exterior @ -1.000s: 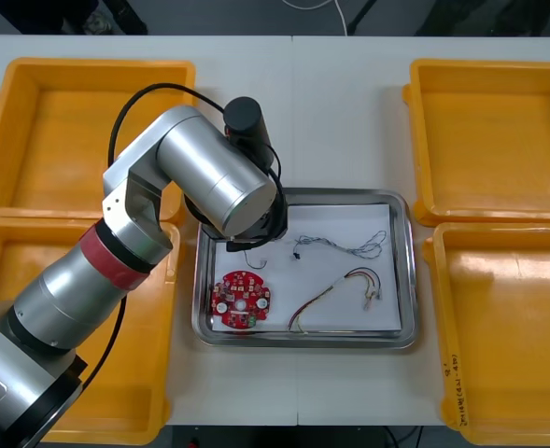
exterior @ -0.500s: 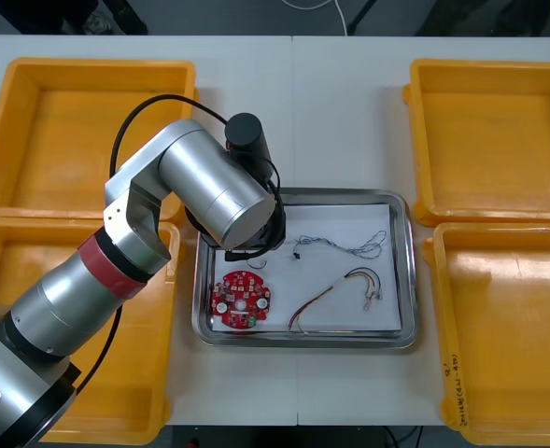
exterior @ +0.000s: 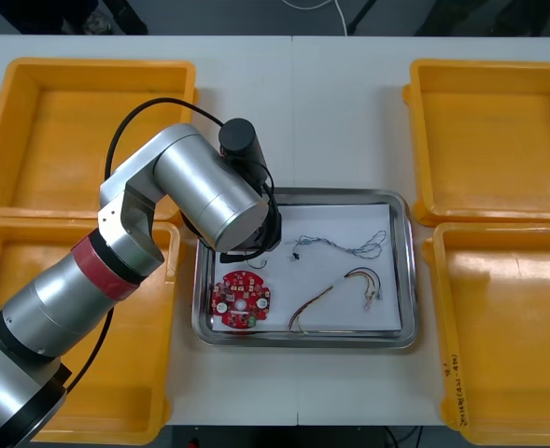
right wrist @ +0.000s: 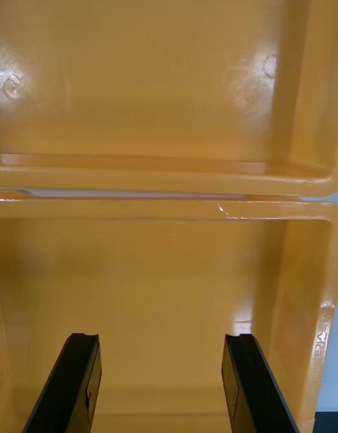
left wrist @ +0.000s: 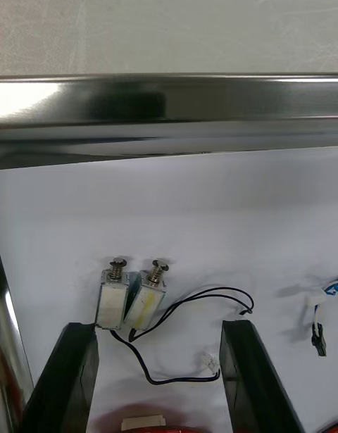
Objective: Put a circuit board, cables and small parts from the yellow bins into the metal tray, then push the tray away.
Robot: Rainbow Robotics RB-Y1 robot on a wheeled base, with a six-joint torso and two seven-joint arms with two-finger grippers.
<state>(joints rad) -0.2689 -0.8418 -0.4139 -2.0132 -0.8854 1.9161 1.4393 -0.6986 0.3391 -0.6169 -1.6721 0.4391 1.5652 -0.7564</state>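
since a second ago the left arm [exterior: 209, 191] has swung a little to the robot's left, its wrist staying above the far left corner of the metal tray [exterior: 408, 280]. the left gripper [left wrist: 158, 326] points down at the tray's white inside, fingers wide apart and gripping nothing. two small metal parts [left wrist: 132, 299] lie side by side on the white just ahead of one finger, short of the tray's shiny far rim. a black cable [left wrist: 211, 289] trails from them across the gap between the fingers. the forearm comes in over the yellow bins [exterior: 88, 84] left of the tray, bent at the elbow. a round red circuit board [exterior: 241, 301] sits in the tray's near left corner, a blue and white cable [exterior: 349, 247] lies toward its far right, and a red and yellow cable [exterior: 340, 287] toward its near right. the right gripper [right wrist: 162, 338], fingers apart and empty, hovers over a bin away from the tray.
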